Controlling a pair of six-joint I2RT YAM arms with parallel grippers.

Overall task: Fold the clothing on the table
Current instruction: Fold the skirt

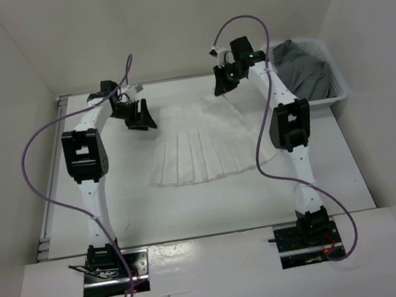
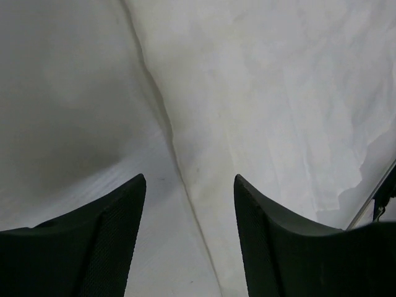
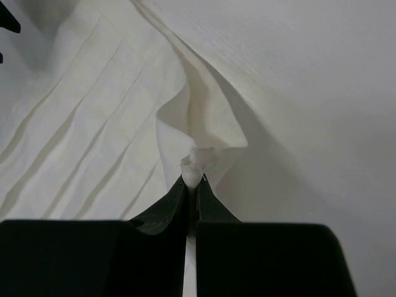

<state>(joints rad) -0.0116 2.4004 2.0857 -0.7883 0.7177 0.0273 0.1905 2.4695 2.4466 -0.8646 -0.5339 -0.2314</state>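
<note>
The clothing, white with fine pleats, lies spread in the middle of the table, flaring toward the near side. My left gripper hovers at its far left corner. In the left wrist view that gripper is open, and the clothing has its edge running between the two dark fingers, with nothing held. My right gripper is at the far right corner. In the right wrist view it is shut on a small pinch of the clothing, which rises in a soft peak off the table.
A white mesh basket stands at the back right, right of the right arm, with a dark grey garment inside. A metal rail runs along the table's left edge. White walls close in the back and both sides.
</note>
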